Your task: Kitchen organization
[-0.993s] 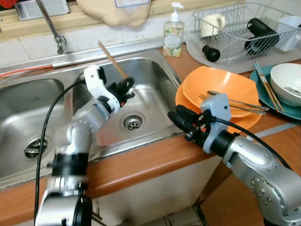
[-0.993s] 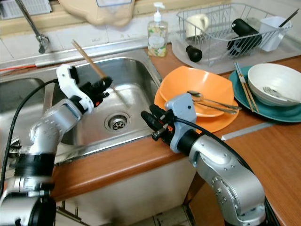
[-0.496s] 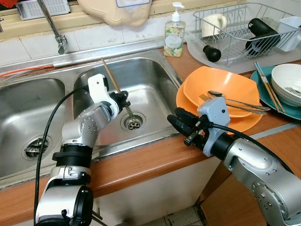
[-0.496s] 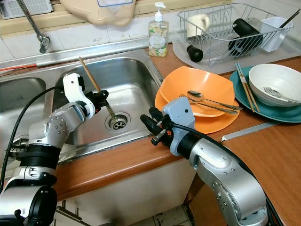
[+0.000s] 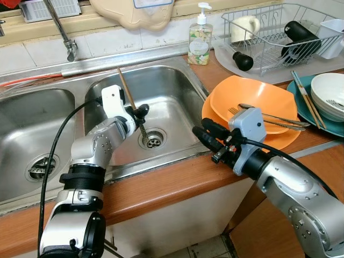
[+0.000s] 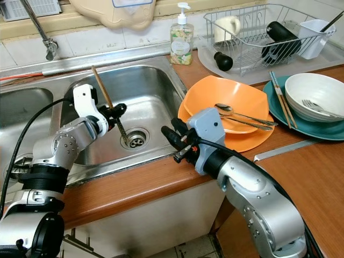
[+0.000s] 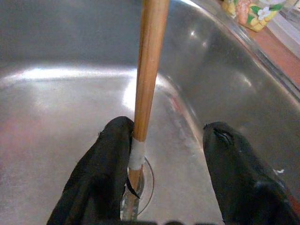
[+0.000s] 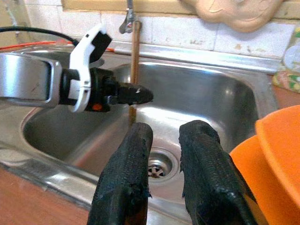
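1. Stainless steel sink (image 5: 177,80) serves as my reference landmark; its drain (image 5: 152,141) sits in the basin floor.
2. I read the left gripper (image 5: 141,111) as positioned inside the basin, above and just beside the drain. In the left wrist view its fingers (image 7: 101,180) are spread apart, and the wooden-handled utensil (image 5: 129,97) rests against one finger only.
3. I see the utensil standing tilted in the sink, its lower end near the drain and its handle leaning up toward the back wall.
4. I see the right gripper (image 5: 207,137) hovering over the sink's front rim, right of the drain. Its fingers (image 8: 124,183) stand slightly parted, holding nothing.
5. Right of the sink, on the wooden counter (image 5: 161,185), I note stacked orange bowls (image 5: 252,102) carrying cutlery (image 5: 269,115).
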### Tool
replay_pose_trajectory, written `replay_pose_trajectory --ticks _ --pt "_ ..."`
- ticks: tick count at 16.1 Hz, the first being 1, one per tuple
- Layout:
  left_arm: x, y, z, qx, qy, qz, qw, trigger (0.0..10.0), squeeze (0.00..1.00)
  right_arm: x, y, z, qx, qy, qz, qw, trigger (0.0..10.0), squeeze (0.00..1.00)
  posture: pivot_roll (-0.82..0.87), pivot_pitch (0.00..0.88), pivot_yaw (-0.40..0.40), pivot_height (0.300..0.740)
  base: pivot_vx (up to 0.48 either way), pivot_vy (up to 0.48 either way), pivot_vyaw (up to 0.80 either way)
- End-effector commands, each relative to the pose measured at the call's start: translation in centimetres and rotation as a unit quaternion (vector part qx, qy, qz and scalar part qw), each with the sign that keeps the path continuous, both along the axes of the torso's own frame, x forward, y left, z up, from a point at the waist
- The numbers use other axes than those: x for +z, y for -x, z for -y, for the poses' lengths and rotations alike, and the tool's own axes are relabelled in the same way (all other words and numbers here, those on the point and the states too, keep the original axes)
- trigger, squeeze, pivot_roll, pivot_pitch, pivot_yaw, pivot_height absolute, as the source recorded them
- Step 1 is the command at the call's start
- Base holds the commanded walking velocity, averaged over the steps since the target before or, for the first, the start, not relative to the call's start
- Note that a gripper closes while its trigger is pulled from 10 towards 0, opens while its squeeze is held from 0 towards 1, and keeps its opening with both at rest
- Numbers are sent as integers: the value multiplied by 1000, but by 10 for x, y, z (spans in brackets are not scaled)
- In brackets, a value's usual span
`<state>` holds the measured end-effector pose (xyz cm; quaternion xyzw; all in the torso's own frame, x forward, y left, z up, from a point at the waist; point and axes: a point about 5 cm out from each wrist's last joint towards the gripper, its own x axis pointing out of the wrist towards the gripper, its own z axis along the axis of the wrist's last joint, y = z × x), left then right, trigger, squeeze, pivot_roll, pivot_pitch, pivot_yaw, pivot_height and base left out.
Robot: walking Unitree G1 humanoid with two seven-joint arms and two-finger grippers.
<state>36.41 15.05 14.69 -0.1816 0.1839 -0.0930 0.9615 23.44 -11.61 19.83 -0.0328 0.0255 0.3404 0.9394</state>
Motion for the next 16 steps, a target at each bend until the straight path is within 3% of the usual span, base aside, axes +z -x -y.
replay_pose_trajectory --ticks 1,4,8,9,10,12,13,14,15,16 --pt "-3 2 -5 -4 -14 -7 1000 10000 1000 10 -1 3 -7 -4 27 1000 10000 0 -189 0 82 740 0 0 0" --pt "-2 3 -4 -30 -76 12 997 10000 1000 13 -4 6 -21 -14 34 999 10000 0 -189 0 83 740 0 0 0" --pt "-1 3 -6 -28 -99 17 995 10000 1000 16 -4 8 -31 -25 40 998 10000 0 -193 0 83 740 0 0 0" --pt "2 2 -6 -38 -132 38 990 10000 1000 19 -3 12 -39 -31 46 998 10000 0 -194 0 84 740 0 0 0" --pt "3 2 -6 -40 -138 41 989 10000 1000 19 -3 13 -41 -31 46 998 10000 0 -194 0 84 740 0 0 0" --pt "9 3 -3 -66 -194 84 975 10000 1000 22 -5 25 -60 -27 54 996 10000 0 -196 0 84 740 0 0 0" --pt "11 4 -2 -90 -237 111 961 10000 1000 24 -5 38 -78 -22 61 995 10000 0 -198 0 85 740 0 0 0" --pt "13 5 -3 -97 -265 124 951 10000 933 27 -5 51 -95 -23 66 993 10000 0 -201 0 86 740 0 0 0" --pt "19 6 -3 -99 -251 151 951 10000 569 31 -3 65 -110 -19 75 991 10000 0 -205 0 87 740 0 0 0" --pt "26 10 -2 -110 -227 178 951 10000 333 35 1 79 -120 -18 81 989 10000 0 -206 0 87 740 0 0 0"
